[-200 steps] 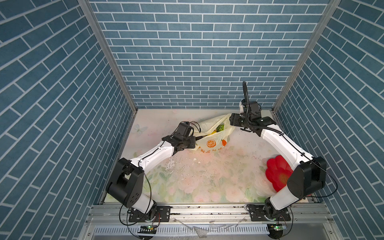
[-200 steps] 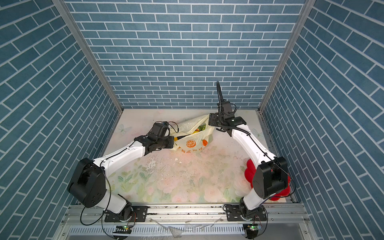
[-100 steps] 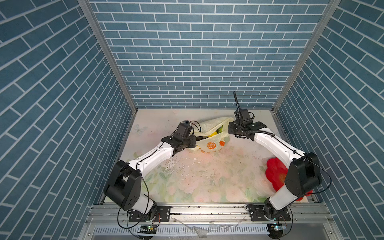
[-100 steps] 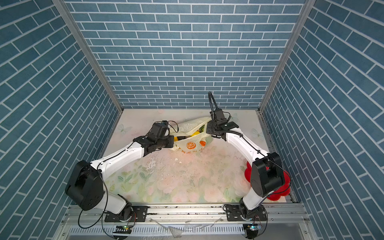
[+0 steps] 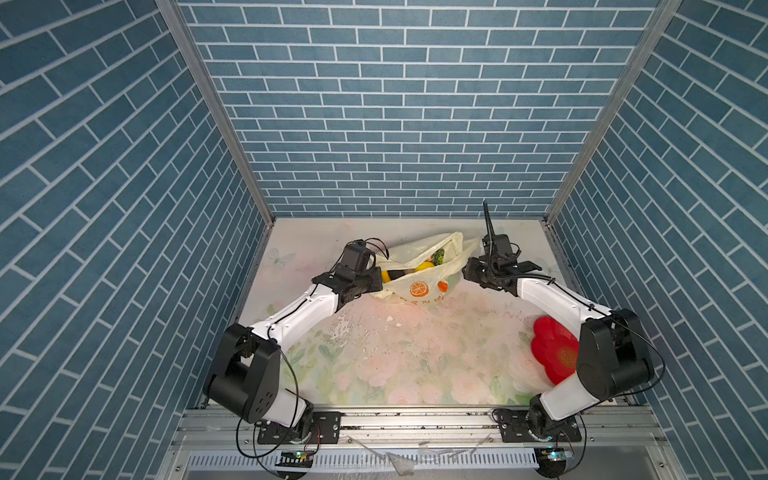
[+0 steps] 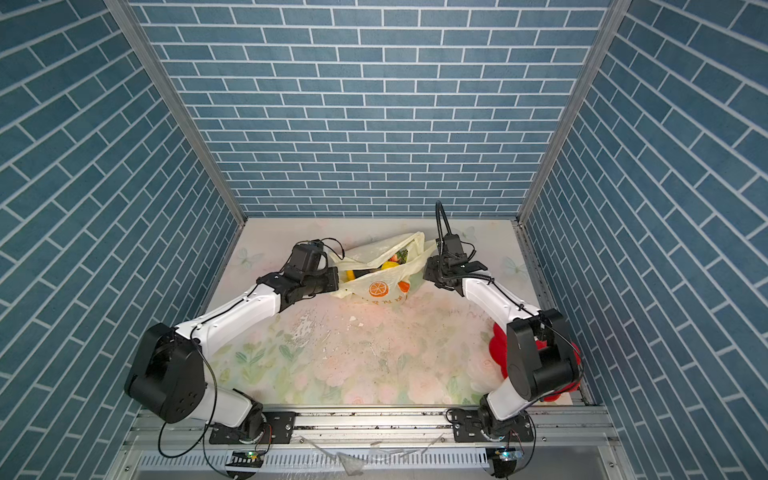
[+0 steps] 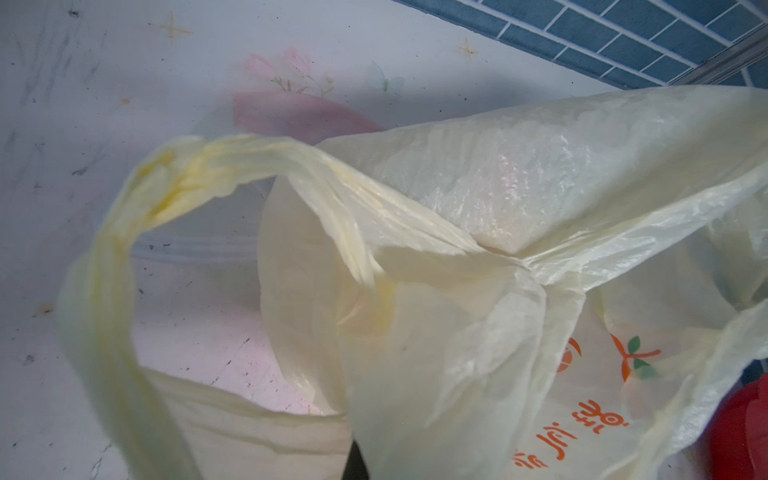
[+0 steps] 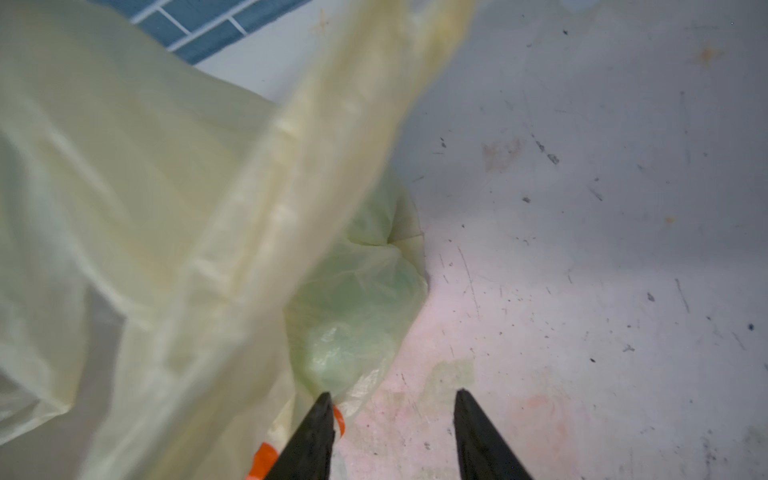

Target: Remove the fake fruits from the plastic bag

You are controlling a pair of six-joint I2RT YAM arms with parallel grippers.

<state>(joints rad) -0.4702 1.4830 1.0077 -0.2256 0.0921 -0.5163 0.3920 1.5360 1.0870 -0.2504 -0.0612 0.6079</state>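
The plastic bag (image 5: 419,286) lies on the table (image 5: 395,365) between the two arms, with its mouth open toward above. The fake fruits (image 5: 424,267) that I can see are all inside the bag. Both top views show yellow pieces, one dark piece beside them, and a green patterned piece at the far side of the opening.

The left hand (image 5: 376,281) is at the left edge of the bag and touches it. It is closed completely and the film of the bag runs into it, so it has hold of the bag's rim. The rim is stretched from this hand across the opening. In the left wrist view the bag fills most of the picture and one loop handle (image 7: 104,266) hangs free. A red shape (image 7: 744,428) shows next to the film with the orange-slice print (image 7: 636,357); I cannot tell what it is.

The right hand (image 8: 392,401) is at the right side of the bag. Its fingers (image 8: 320,424) stand apart with a clear gap, only bare table is between them, and it holds nothing. One finger touches the film of the bag, where a green shape (image 8: 349,307) shows through.

The red flower-shaped plate (image 5: 548,349) lies well apart from the bag, to its right and nearer to the front of the table, partly behind the right arm.
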